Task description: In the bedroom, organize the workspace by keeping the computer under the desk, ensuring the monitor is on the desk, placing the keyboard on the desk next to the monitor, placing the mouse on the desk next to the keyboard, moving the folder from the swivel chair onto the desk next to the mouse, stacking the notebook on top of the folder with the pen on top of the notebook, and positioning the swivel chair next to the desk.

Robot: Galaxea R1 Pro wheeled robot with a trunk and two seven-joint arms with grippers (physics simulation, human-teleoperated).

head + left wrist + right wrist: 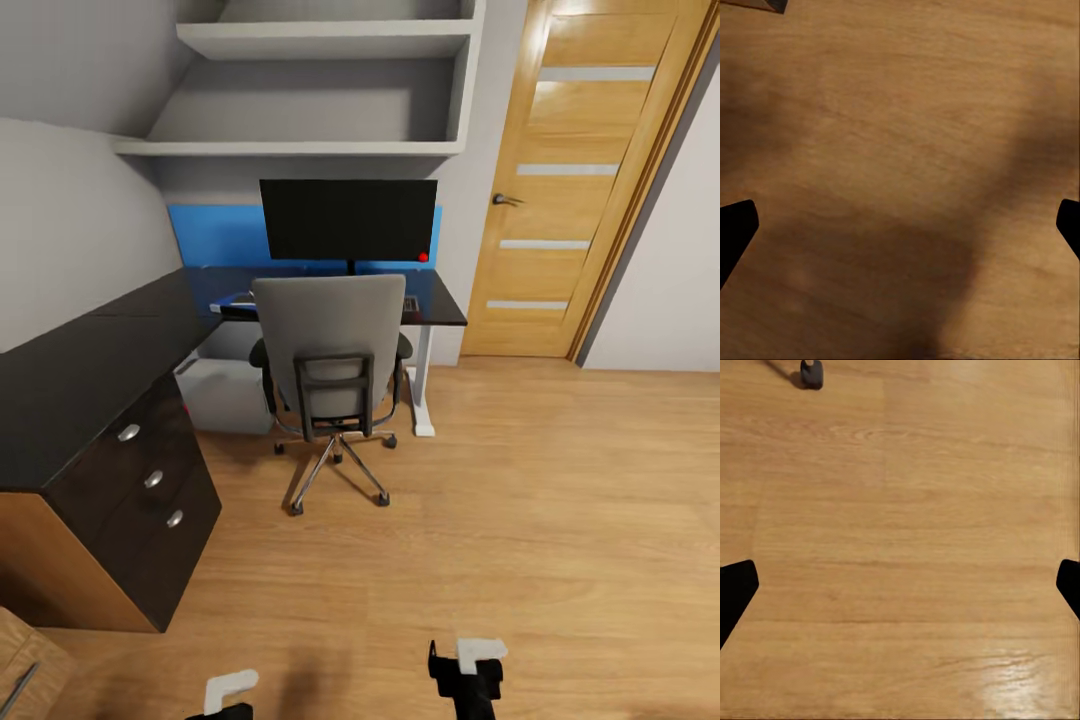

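The swivel chair [335, 370] is seen at the centre of the head view, its grey back turned to the camera and its seat tucked against the black counter [90, 370], so whatever lies on the seat is hidden. The monitor [348, 220] stands on the counter above it, and a sliver of the keyboard [410, 303] shows on the right side of the chair back. The computer [225, 395] is kept on the floor [560, 480] under the counter, left of the chair.

Both grippers hang low at the bottom edge: the left gripper [900, 225] and the right gripper [900, 585] are spread wide and empty over bare floor, judged as a carrying posture during approach.

Open floor is left to the right of the chair, toward the door [590, 170]; the drawer unit [150, 480] narrows the left side.
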